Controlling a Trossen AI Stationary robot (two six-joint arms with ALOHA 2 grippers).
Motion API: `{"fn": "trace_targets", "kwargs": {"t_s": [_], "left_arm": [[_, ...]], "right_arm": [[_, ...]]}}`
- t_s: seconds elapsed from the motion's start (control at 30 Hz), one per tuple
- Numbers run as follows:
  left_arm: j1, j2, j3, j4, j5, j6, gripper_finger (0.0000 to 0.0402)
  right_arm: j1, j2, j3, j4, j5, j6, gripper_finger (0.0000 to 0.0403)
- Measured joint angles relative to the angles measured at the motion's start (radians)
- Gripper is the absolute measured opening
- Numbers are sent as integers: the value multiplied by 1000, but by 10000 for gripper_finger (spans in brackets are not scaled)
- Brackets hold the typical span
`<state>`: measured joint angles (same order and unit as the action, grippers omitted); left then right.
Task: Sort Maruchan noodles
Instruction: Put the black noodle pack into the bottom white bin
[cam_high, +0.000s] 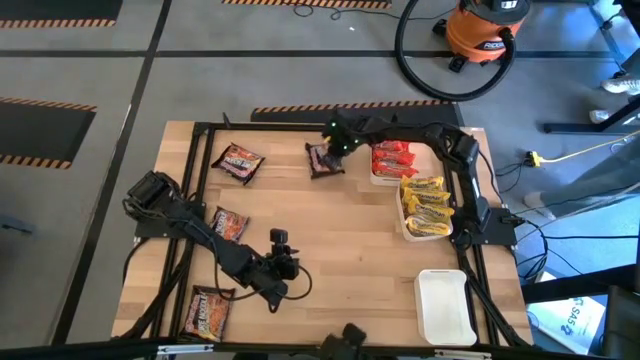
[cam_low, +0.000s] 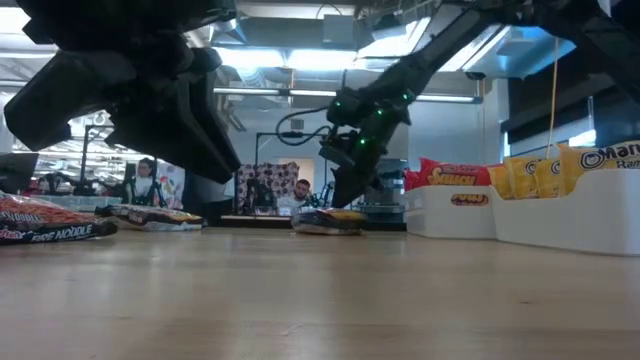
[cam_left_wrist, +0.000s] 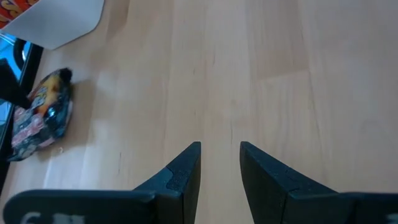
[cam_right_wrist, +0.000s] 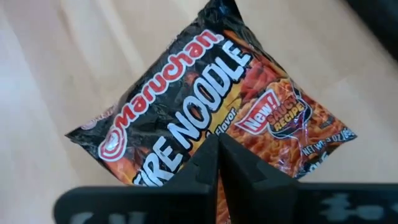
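Packets lay scattered over the wooden bench (cam_high: 330, 250), and the right gripper (cam_right_wrist: 217, 146) was down at the far edge on one of them. That dark Fire Noodle packet (cam_right_wrist: 205, 106) rested flat on the wood just beside the tray of red packets (cam_high: 392, 158), and in the right wrist view the two fingertips met tightly over its middle, clenched on the wrapper or pressed onto it. The low view showed the same packet (cam_low: 328, 220) resting on the bench surface under the lit wrist.

The left gripper (cam_left_wrist: 220, 162) hung over bare wood near the middle of the bench's near edge, its fingers parted a little and grasping nothing.

Three more dark packets lay on the left half: one toward the far left corner (cam_high: 238, 162), one by the left edge midway along (cam_high: 229, 223), one at the near left corner (cam_high: 207, 311).

Along the right edge stood three white trays: the farthest held red packets, the middle tray (cam_high: 408, 228) held yellow packets (cam_high: 427, 205), and the nearest tray (cam_high: 445, 306) sat at the near right corner.

On the floor beyond the far edge stood an orange shop vacuum (cam_high: 484, 30) with its black hose looped beside it.
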<state>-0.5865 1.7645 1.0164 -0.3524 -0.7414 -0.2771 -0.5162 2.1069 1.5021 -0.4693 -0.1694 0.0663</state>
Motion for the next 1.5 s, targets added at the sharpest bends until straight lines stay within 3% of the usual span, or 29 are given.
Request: {"fn": "trace_targets", "kwargs": {"t_s": [0.43, 0.73, 0.93, 1.1, 1.27, 1.5], "left_arm": [[-28, 0, 0, -50, 1, -37, 105], [-94, 0, 0, -217, -4, -218, 105], [-90, 0, 0, -131, -90, -227, 105], [-47, 0, -16, 15, -144, -207, 105], [25, 0, -110, 126, -108, -238, 105], [126, 0, -240, 314, -91, -265, 105]], "right_arm": [[292, -7, -1, -105, 165, 67, 12], [501, -31, -5, -101, 256, 138, 12], [591, -180, -8, -228, 343, 141, 12], [633, -315, -138, -309, 526, 233, 12], [635, -402, -397, -154, 565, 332, 12], [629, -371, -632, 298, 430, 350, 12]]}}
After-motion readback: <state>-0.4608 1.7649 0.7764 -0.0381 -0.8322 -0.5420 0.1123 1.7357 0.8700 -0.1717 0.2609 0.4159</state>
